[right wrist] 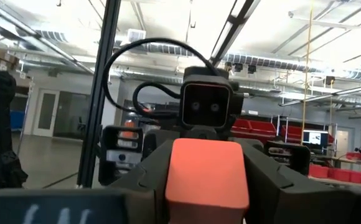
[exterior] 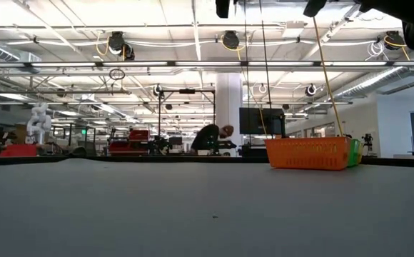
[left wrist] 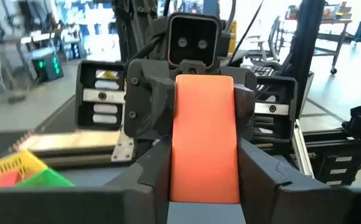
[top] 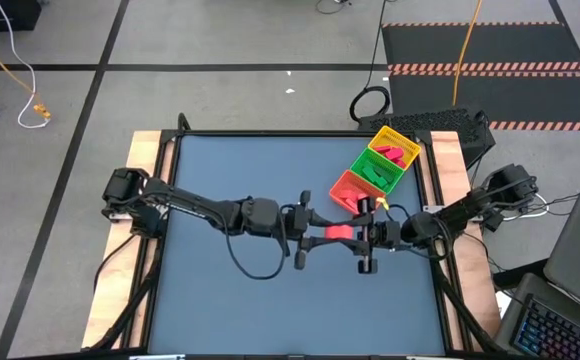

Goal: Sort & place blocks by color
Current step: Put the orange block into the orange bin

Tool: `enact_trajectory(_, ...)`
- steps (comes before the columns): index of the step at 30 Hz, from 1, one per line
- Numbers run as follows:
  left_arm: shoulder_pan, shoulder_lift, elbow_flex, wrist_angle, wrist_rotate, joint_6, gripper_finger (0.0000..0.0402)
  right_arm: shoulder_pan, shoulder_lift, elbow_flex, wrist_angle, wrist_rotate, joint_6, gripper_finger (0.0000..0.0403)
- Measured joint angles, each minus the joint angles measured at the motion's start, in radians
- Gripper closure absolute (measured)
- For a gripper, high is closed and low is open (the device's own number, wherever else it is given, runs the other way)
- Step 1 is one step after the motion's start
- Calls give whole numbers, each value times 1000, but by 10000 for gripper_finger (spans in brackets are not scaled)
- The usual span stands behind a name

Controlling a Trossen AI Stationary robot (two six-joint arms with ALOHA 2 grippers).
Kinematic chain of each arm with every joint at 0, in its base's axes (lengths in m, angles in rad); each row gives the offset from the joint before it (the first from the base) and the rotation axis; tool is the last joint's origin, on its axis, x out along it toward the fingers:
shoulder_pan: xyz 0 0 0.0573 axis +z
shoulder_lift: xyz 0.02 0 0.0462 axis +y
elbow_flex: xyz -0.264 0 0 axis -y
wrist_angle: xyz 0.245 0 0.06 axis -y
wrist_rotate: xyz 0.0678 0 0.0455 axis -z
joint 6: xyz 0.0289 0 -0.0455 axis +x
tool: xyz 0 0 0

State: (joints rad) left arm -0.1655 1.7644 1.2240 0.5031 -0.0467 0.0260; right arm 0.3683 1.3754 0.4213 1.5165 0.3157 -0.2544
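**Desk:** So where do the two arms stand above the surface (top: 220,320)?

**Photographer:** Both meet near its middle, raised in the air and pointing at each other. The left gripper (top: 308,236) reaches in from the left side, the right gripper (top: 362,236) from the right, and one red block (top: 337,232) spans the gap between them.

**Desk:** Who has hold of it?

**Photographer:** Both, by the look of it. In the left wrist view the left jaws sit narrowly apart, pressed on either side of the block (left wrist: 204,140), and the other arm's camera faces straight back from behind it. In the right wrist view the right jaws close in on the sides of the same block (right wrist: 206,171).

**Desk:** And the tray?

**Photographer:** A three-part tray (top: 350,189) lies at the far right of the surface, just beyond the grippers. Green and red blocks (top: 385,160) are in its compartments; which piece lies in which part is hard to tell. From table height its orange part shows, with the green and yellow parts behind it, with a person bent over in the room behind.
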Motion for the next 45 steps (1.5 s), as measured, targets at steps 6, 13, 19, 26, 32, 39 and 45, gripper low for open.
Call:
enact_trajectory(6, 0, 0, 0, -90, -95, -57, 108, -1, 2, 0, -17, 28, -37, 279)
enact_trajectory(13, 1, -46, 0, -272, -243, -53, 15, 0, 1, 0, -55, 260, -69, 279)
enact_trajectory(19, 0, -122, 0, -517, -376, -85, 56, 0, -14, 0, -209, 721, -69, 279)
enact_trajectory(26, 0, -168, 0, -772, -456, -201, 97, 0, -111, 0, -628, 996, 153, 279)
enact_trajectory(32, 0, -169, 0, -852, -530, -273, 120, -33, -187, 0, -998, 950, 508, 279)
enact_trajectory(39, -1, -169, 0, -823, -531, -295, 124, -106, -186, 0, -1211, 755, 783, 279)
enact_trajectory(45, -11, -169, 0, -821, -531, -298, 124, -135, -186, 0, -1224, 753, 798, 250)
